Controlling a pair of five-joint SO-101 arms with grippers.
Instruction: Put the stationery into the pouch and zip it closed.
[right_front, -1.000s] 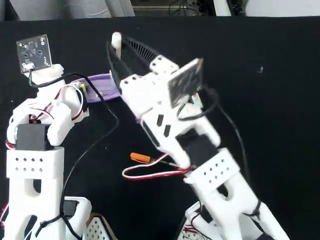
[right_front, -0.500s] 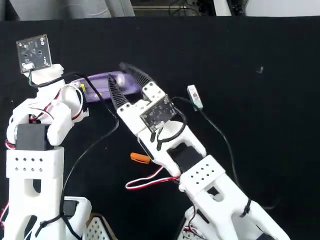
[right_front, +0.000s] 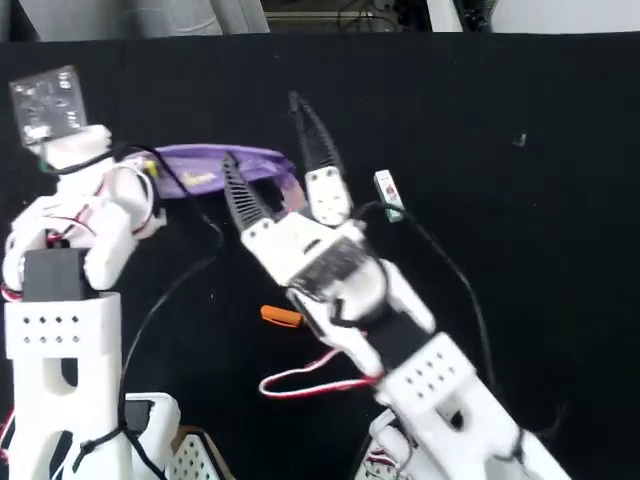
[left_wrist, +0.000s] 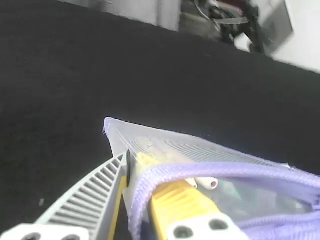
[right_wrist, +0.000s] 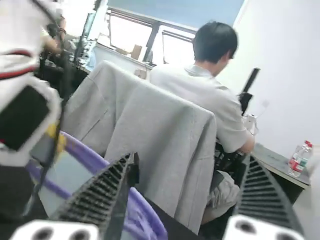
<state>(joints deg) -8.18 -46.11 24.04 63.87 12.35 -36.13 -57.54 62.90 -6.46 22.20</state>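
Observation:
The purple mesh pouch (right_front: 225, 165) is held up above the back left of the black table, and my left gripper (right_front: 150, 172) is shut on its end. In the left wrist view the grey and yellow fingers of the left gripper (left_wrist: 137, 172) clamp the pouch (left_wrist: 200, 155) at its purple zip edge, with white pens inside. My right gripper (right_front: 260, 128) stands open over the pouch's other end, with nothing between its black fingers. The right wrist view shows the right gripper (right_wrist: 190, 160) spread wide above the pouch rim (right_wrist: 140, 210). A small white eraser (right_front: 387, 190) lies just right of the right gripper.
A small orange piece (right_front: 282, 316) lies on the cloth beside the right arm, near a red and white cable (right_front: 310, 372). The left arm's black cable (right_front: 190, 270) trails across the table. The table's far right is bare black cloth (right_front: 540, 200).
The right gripper came down from the back to the pouch with a white stick between its fingers, then turned and opened wider; the stick is gone from its fingers. The left arm shifted slightly left.

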